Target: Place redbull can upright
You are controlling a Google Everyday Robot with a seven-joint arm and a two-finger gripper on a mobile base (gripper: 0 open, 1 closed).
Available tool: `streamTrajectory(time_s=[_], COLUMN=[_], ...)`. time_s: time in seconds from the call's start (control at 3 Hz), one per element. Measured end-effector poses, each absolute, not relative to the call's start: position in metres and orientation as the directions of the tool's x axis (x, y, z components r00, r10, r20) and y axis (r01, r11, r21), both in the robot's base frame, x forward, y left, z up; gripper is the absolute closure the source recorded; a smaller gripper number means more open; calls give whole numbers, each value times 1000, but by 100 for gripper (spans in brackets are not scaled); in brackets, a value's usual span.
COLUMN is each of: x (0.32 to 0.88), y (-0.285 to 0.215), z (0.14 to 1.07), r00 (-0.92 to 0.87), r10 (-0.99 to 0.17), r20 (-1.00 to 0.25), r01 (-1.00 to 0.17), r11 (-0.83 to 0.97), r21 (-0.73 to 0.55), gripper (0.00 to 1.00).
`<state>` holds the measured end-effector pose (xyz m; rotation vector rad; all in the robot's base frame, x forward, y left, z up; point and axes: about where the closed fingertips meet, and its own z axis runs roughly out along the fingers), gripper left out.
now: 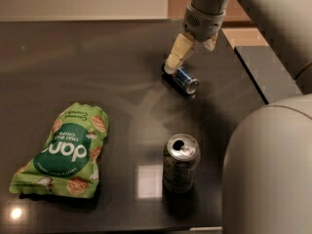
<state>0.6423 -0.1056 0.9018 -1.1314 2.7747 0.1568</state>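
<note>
The redbull can (185, 80) is a slim blue-and-silver can lying on its side on the dark table (122, 67), right of centre, with its silver top facing front right. My gripper (188, 59) hangs just above the can's far end, open. One cream finger (177, 53) reaches down to the can's far left end. The other finger (211, 43) shows only partly, up to the right. The gripper holds nothing.
A wider silver-green soda can (180, 163) stands upright near the front, its top opened. A green chip bag (66, 151) lies flat at the front left. The table's right edge (251, 74) runs diagonally past the redbull can. My arm's grey body (268, 169) fills the right foreground.
</note>
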Motion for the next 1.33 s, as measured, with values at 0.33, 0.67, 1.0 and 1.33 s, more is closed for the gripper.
streamTrajectory(time_s=[0.33,0.67,1.0,1.33], x=[655,667,676,683], y=[-91,-83,-77,-69], z=[886,872,864,858], r00=[-732,-746,-753,-749], r10=[-669,-660,-654,-660], r20=[-127,-90,-75,-58], r01=[-677,-663,-655,-659], r11=[735,748,755,751], r21=[32,10,-7,-26], gripper=[0,0,0,0])
